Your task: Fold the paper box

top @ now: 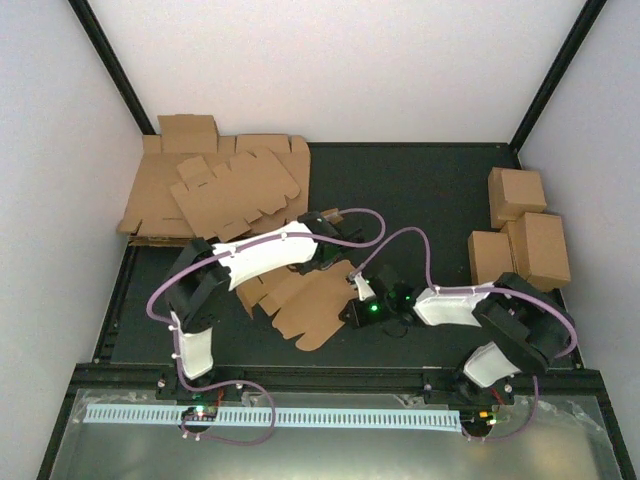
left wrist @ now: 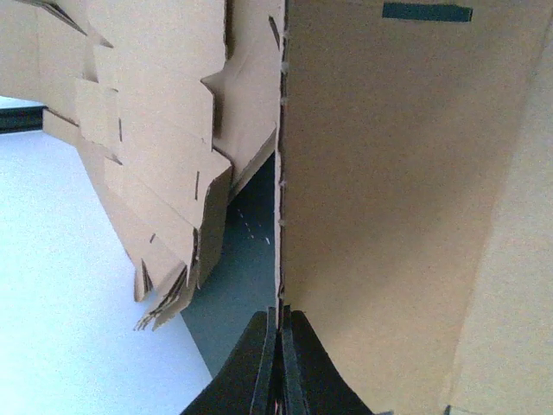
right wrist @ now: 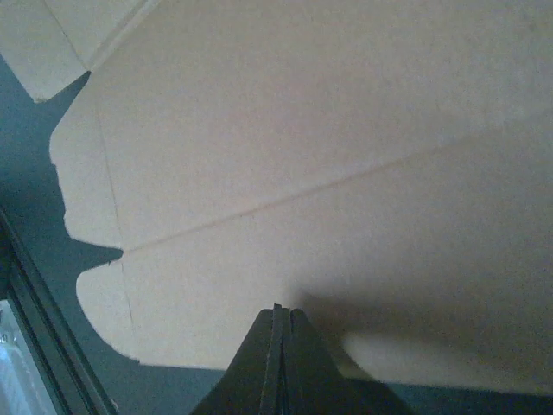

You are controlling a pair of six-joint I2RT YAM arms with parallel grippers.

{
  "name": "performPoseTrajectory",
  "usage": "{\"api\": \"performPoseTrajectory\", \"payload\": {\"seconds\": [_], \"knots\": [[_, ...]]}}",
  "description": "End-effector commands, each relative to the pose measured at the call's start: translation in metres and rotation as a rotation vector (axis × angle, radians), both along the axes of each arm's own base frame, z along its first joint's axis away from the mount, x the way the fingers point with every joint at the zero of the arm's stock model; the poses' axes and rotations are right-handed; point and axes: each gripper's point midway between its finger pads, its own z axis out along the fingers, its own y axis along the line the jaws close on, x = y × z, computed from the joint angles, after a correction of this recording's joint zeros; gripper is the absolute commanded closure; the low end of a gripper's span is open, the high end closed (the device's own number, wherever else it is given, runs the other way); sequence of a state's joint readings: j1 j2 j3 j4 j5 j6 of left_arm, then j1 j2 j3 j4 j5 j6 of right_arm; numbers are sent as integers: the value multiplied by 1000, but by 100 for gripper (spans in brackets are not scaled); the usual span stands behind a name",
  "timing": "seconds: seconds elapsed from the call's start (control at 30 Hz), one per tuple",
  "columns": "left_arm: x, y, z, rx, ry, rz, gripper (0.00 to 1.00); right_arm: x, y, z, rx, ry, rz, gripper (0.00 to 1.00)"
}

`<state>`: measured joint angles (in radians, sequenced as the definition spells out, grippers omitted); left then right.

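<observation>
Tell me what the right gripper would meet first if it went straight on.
The box: its flat panel lies directly ahead of the right gripper. They may already touch; depth is unclear.

Overhead from behind, wrist views close against the paper box [top: 310,300]

The left arm apparently grips the paper box [top: 305,305].

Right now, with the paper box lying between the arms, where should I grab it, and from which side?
Likely its long right-hand panel, from the right. The paper box is a thin sheet, so pinch across an outer edge; the left-side tabs are small and jagged. The right end effector is at that edge, shut; open it first.
</observation>
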<state>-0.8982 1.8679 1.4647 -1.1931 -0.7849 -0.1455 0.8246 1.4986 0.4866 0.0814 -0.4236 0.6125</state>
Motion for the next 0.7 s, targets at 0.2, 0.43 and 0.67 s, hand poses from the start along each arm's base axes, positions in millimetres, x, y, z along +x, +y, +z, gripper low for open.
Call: {"api": "performPoseTrajectory", "payload": {"seconds": [0.2,0.43,0.67], "knots": [[-13,-33,20,25,-67,-32,98,18,16,1,67,-18,-43,98],[-24,-47,1,11,-60,-57,98,23,10,10,95,-54,-75,98],[-31,-42,-20,76,-102,-58,99,27,4,11,127,-58,-107,98]]}}
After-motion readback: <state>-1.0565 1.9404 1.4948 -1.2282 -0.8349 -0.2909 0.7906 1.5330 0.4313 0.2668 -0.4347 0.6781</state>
